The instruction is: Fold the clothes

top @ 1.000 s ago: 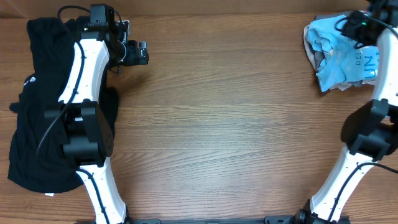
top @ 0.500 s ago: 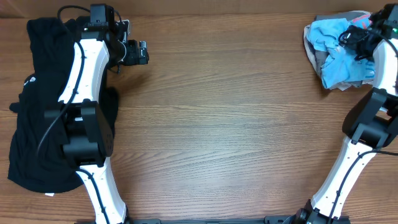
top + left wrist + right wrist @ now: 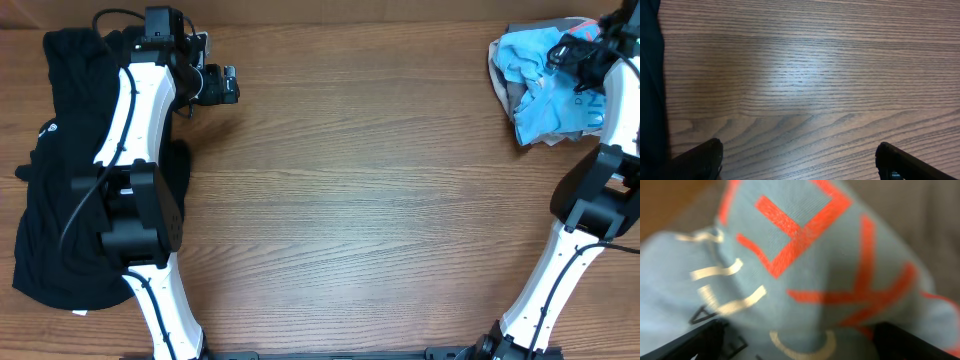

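Observation:
A crumpled pile of clothes lies at the table's far right, a light blue shirt (image 3: 535, 75) on top of grey cloth (image 3: 505, 95). My right gripper (image 3: 568, 50) hovers just above this pile. Up close the blue shirt (image 3: 805, 265) with orange and cream letters fills the view, and the right gripper (image 3: 800, 345) stands open over it, holding nothing. A heap of black clothes (image 3: 60, 170) covers the left side. My left gripper (image 3: 226, 85) is to the right of that heap, open (image 3: 799, 162) above bare wood, with black cloth (image 3: 650, 75) at the view's left edge.
The wooden table (image 3: 360, 200) stretches between the two piles. Both white arms rise from bases at the near edge, the left arm (image 3: 140, 150) crossing over the black heap.
My right gripper has opened and let go of the blue shirt, which has settled back onto the pile. The left arm has not moved.

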